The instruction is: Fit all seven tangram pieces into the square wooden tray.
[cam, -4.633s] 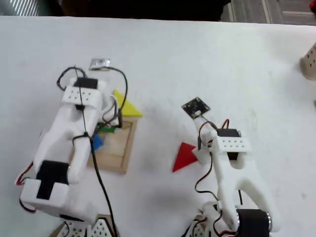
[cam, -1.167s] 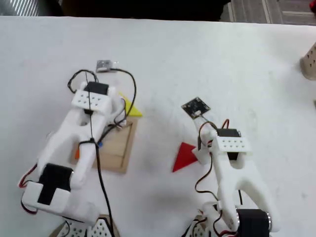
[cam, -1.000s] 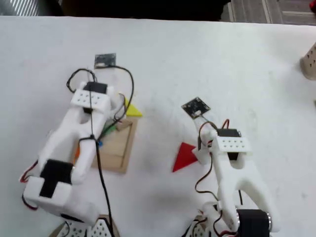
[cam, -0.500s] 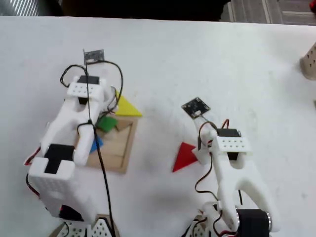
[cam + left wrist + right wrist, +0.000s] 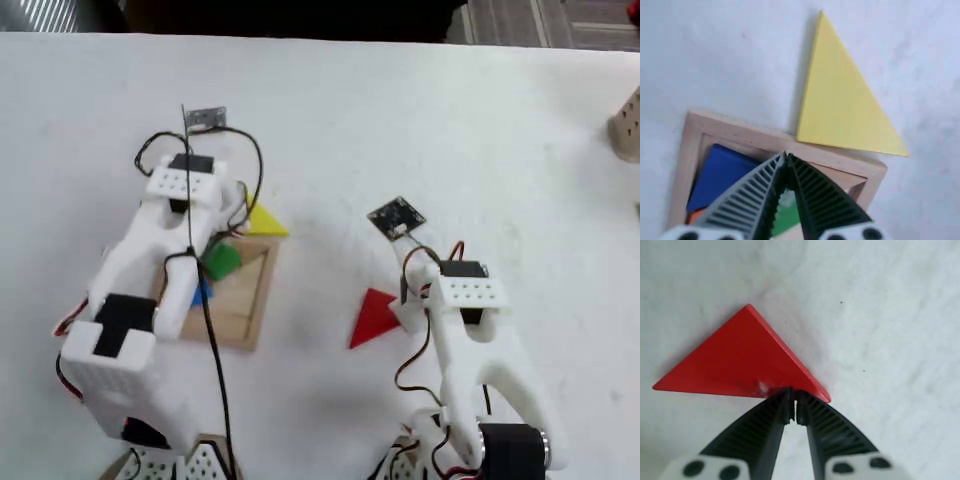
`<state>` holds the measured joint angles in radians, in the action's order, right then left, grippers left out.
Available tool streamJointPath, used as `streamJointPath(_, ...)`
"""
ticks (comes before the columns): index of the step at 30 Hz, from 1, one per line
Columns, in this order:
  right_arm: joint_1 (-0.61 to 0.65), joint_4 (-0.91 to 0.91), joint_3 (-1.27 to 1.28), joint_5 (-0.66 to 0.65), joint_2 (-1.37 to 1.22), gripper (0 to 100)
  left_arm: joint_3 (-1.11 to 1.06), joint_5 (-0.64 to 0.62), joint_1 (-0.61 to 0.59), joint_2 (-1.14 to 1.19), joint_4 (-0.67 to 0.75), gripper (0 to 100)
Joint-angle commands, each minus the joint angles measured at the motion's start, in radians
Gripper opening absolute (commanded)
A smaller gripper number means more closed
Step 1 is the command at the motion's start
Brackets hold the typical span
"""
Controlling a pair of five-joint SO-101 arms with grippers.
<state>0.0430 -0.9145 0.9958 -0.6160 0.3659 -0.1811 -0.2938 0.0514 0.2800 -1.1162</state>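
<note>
The square wooden tray (image 5: 255,300) lies under my left arm (image 5: 165,235). A green piece (image 5: 222,260) and a blue piece (image 5: 200,293) lie in it, with an orange bit (image 5: 695,215) beside the blue piece (image 5: 720,170). A yellow triangle (image 5: 264,221) lies on the table against the tray's far rim (image 5: 840,165). My left gripper (image 5: 786,161) is shut and empty, its tips above that rim near the yellow triangle (image 5: 845,100). A red triangle (image 5: 374,317) lies on the table right of the tray. My right gripper (image 5: 793,393) is shut, its tips at the edge of the red triangle (image 5: 740,360).
A tan perforated object (image 5: 628,125) stands at the table's right edge. The right arm (image 5: 470,320) stands just right of the red triangle. White table stretches open across the far side and between the tray and the red triangle.
My left arm has swung about over the tray and now leaves the green piece uncovered in it. The right arm and the red triangle have not moved.
</note>
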Motion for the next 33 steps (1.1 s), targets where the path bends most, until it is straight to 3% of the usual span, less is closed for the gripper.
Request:
streamJointPath(1,0.01,-0.002,0.002,-0.008,0.016,1.7,0.003,-0.009,0.033,-0.114,-0.011,2)
streamJointPath(14,0.01,-0.002,0.002,-0.008,0.016,1.7,-0.127,-0.002,0.096,-0.143,0.005,2)
streamJointPath(22,0.01,-0.002,0.002,-0.006,0.016,1.7,-0.025,-0.009,-0.044,-0.136,0.032,2)
streamJointPath(33,0.008,-0.002,0.002,-0.008,0.016,1.7,-0.115,-0.003,-0.025,-0.119,0.106,2)
